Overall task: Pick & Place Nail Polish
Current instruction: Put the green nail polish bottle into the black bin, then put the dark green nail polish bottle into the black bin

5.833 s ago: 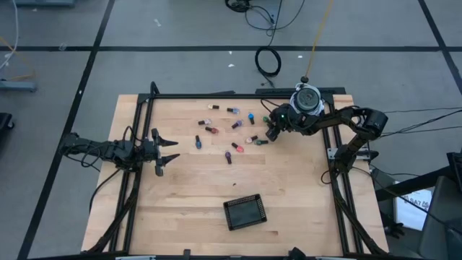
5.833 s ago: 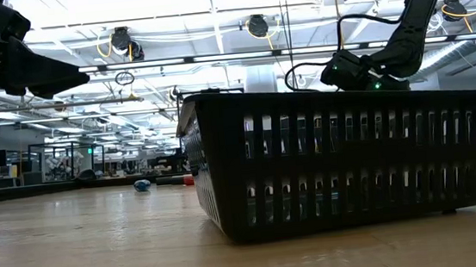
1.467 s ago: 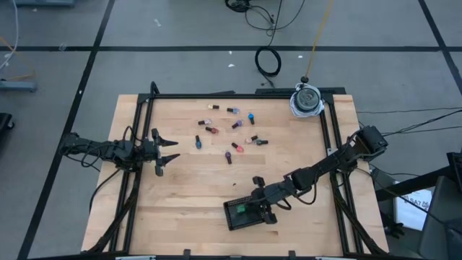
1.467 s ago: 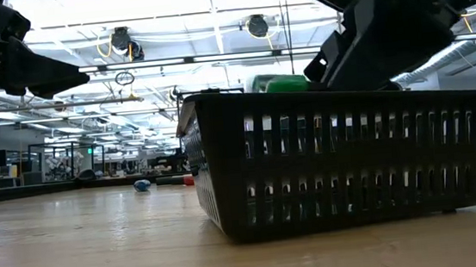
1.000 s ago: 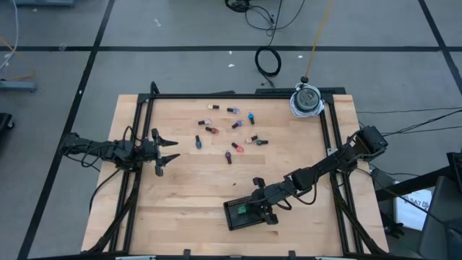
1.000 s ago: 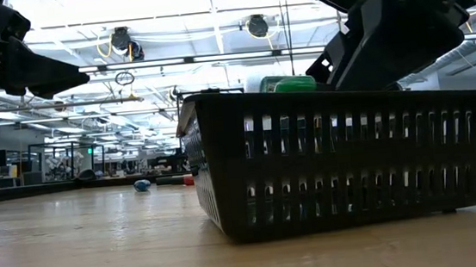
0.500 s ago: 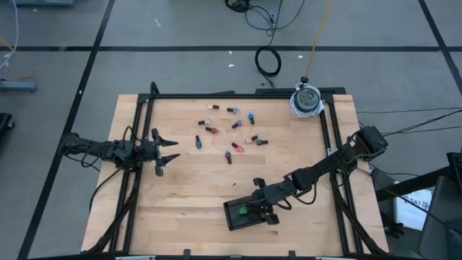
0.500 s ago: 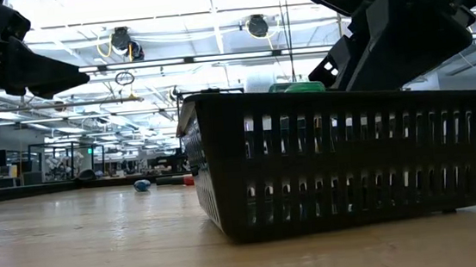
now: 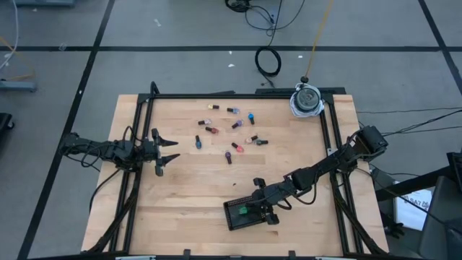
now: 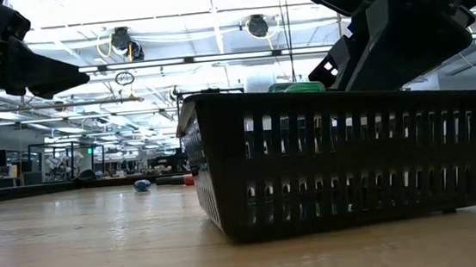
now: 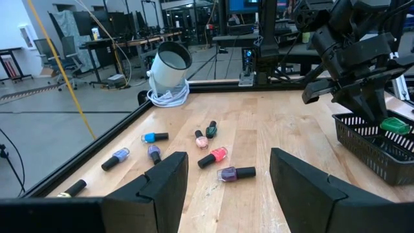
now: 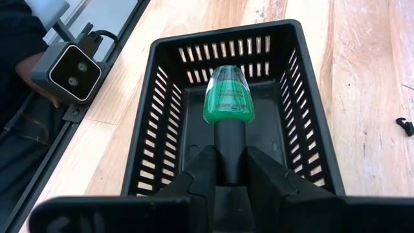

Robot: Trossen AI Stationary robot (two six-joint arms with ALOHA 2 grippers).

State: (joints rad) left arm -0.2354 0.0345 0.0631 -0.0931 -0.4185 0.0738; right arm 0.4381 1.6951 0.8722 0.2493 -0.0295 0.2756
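One small green nail polish bottle (image 12: 229,97) with a dark cap is pinched by its cap between the fingers of the right hand (image 12: 229,169), which holds it over the open black slotted plastic basket (image 12: 165,97) near the front edge of the wooden table (image 9: 180,195). In the high view the right hand (image 9: 264,210) sits at the basket's right rim, with the green bottle (image 9: 243,211) showing inside the basket's outline. In the low view the bottle's green top (image 10: 303,86) just shows above the basket rim (image 10: 339,99). Around ten other small nail polish bottles (image 9: 232,133) lie scattered on the far middle of the table, well apart from the basket. The left hand (image 9: 164,153) hovers at the table's left side with its fingers spread, holding nothing.
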